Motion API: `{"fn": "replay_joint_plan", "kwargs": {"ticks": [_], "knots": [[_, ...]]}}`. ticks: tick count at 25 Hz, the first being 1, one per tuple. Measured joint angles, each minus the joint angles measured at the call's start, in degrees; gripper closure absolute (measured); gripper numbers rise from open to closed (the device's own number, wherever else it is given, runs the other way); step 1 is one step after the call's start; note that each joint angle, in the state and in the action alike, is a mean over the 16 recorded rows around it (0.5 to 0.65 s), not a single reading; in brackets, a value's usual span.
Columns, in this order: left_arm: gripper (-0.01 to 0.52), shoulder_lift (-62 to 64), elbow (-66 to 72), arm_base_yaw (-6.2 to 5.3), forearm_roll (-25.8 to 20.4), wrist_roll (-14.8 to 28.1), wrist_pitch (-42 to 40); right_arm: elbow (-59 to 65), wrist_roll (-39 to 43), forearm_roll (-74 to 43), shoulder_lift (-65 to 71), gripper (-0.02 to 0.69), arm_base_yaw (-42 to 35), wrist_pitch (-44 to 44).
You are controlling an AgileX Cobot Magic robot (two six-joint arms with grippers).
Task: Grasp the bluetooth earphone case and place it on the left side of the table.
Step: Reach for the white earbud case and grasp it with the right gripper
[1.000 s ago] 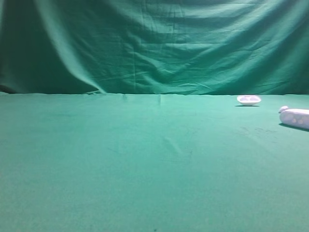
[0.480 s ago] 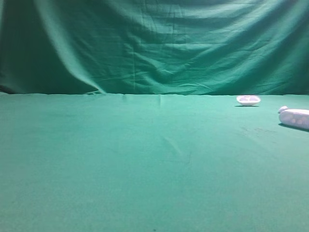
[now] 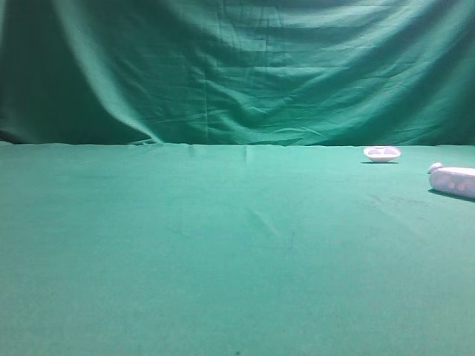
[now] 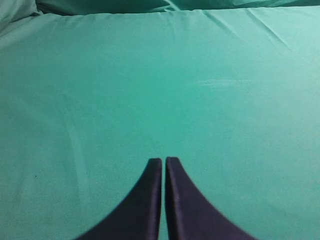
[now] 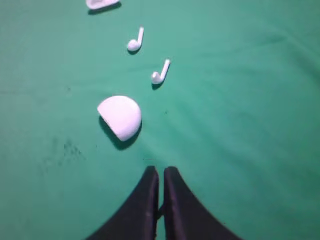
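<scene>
The bluetooth earphone case (image 3: 453, 181) is a smooth white rounded piece lying on the green table (image 3: 223, 245) at the far right edge of the exterior view. In the right wrist view the case (image 5: 120, 116) lies ahead and to the left of my right gripper (image 5: 161, 170), clear of it. That gripper's dark fingers are shut with nothing between them. My left gripper (image 4: 163, 160) is also shut and empty, over bare green cloth. Neither gripper shows in the exterior view.
Two white earbuds (image 5: 135, 42) (image 5: 160, 74) lie beyond the case. A shallow white dish-like piece (image 3: 382, 153) (image 5: 102, 4) sits farther back. A tiny white blob (image 3: 436, 167) rests by the case's far end. A green backdrop (image 3: 237, 74) hangs behind the table.
</scene>
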Motion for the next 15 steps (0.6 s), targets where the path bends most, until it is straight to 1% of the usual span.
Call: {"fn": "replay_joint_plan", "kwargs": {"ticks": [3,6,10,15], "knots": [[0.514,0.0,0.0,0.0,0.0,0.0,0.0,-3.98,-5.32,1.22,6.27,0.646,1.53,3.05],[0.514,0.0,0.0,0.0,0.0,0.0,0.0,-7.45,-10.37,2.2,12.44,0.591,3.1,4.84],[0.514,0.0,0.0,0.0,0.0,0.0,0.0,-11.48,-14.91,2.32,20.28,0.461,5.11,6.23],[0.514,0.0,0.0,0.0,0.0,0.0,0.0,-15.74,-17.36,1.37,29.05,0.276,6.32,6.76]]}}
